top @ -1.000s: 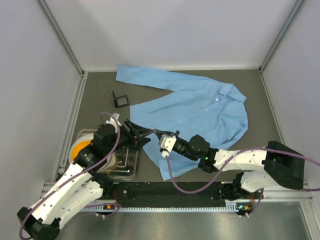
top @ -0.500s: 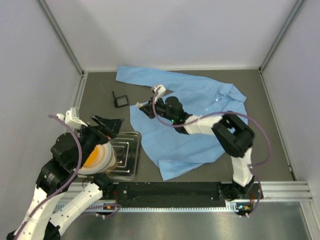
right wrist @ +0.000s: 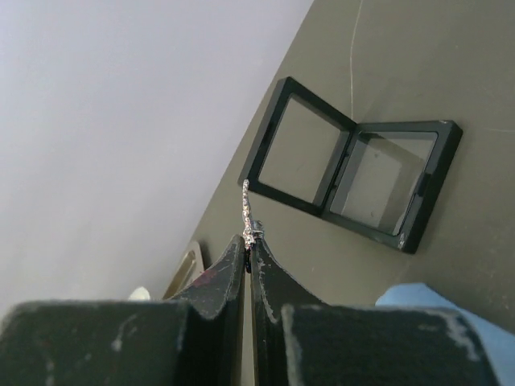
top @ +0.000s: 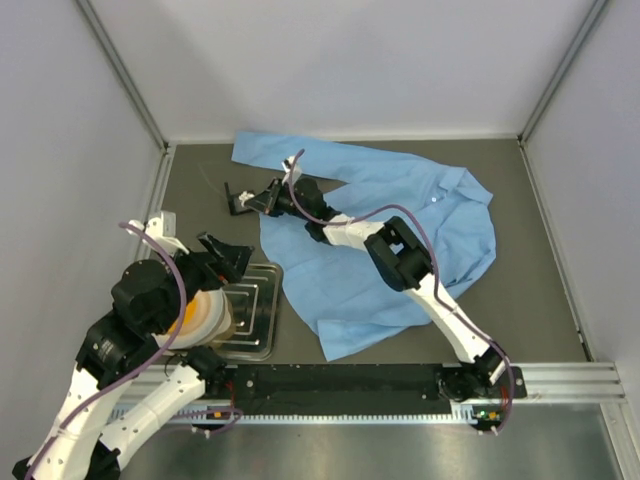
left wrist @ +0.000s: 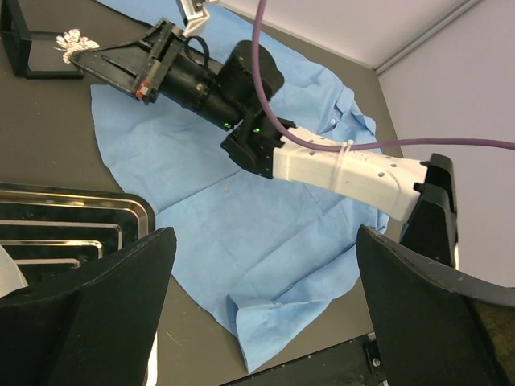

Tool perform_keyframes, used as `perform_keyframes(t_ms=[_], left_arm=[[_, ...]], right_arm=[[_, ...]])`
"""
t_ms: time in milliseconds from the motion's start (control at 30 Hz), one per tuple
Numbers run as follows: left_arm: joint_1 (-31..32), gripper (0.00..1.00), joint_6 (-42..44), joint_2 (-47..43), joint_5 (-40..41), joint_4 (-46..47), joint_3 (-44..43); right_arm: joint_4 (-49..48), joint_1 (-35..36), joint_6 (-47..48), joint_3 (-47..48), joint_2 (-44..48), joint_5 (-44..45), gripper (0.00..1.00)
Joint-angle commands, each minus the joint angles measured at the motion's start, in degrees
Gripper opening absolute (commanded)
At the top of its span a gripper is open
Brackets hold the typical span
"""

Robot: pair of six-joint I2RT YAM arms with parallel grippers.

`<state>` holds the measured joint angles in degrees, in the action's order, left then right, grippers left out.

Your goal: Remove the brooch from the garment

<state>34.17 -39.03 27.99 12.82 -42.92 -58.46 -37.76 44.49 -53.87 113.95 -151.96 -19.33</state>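
The garment (top: 400, 230) is a light blue shirt lying flat on the dark table; it also shows in the left wrist view (left wrist: 241, 233). My right gripper (top: 258, 203) reaches far to the back left, off the shirt. It is shut on the brooch (right wrist: 248, 213), a tiny silvery sparkling piece sticking out past its fingertips (right wrist: 233, 257). The brooch (left wrist: 74, 40) hangs over the open black square holder (right wrist: 354, 173), above the table. My left gripper (top: 225, 255) is open wide and empty, hovering left of the shirt's edge.
The black holder (top: 238, 200) sits on the table left of the shirt's sleeve. A metal tray (top: 250, 310) lies at the front left, partly under my left arm, with an orange and white round object (top: 190, 312) beside it. Enclosure walls stand on three sides.
My right arm swung from the shirt's front hem to the back left, carrying the brooch off the shirt to the holder. My left gripper pulled back left, away from the shirt.
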Motion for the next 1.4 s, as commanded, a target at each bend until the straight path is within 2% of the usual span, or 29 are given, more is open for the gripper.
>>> perform_keyframes(t_ms=[0, 100, 333, 533, 667, 900, 1367], left_arm=[[0.02, 0.97, 1.67, 0.05, -1.83, 1.52, 0.27], [0.02, 0.97, 1.94, -0.04, -2.36, 1.43, 0.45], [0.02, 0.97, 1.76, 0.05, -3.33, 2.84, 1.24], [0.02, 0.97, 1.85, 1.02, -4.38, 3.8, 1.42], [0.02, 0.97, 1.93, 1.28, -4.65, 4.33, 1.59], [0.02, 0.97, 1.85, 1.72, -5.35, 5.39, 1.94], [0.02, 0.97, 2.11, 1.81, -5.96, 6.09, 2.73]], right_arm=[[3.74, 0.07, -4.76, 10.58, -4.3, 2.01, 0.0], [9.36, -0.02, -4.05, 15.15, -6.06, 4.21, 0.0], [14.03, -0.02, -6.42, 24.21, -12.21, 5.18, 0.0], [14.47, 0.07, -7.56, 24.91, -13.36, 7.2, 0.0], [16.48, 0.25, -9.5, 29.66, -16.52, 6.42, 0.0], [15.87, 0.33, -12.66, 29.31, -17.49, 5.18, 0.0], [17.8, 0.07, -12.05, 33.09, -19.42, 2.72, 0.05]])
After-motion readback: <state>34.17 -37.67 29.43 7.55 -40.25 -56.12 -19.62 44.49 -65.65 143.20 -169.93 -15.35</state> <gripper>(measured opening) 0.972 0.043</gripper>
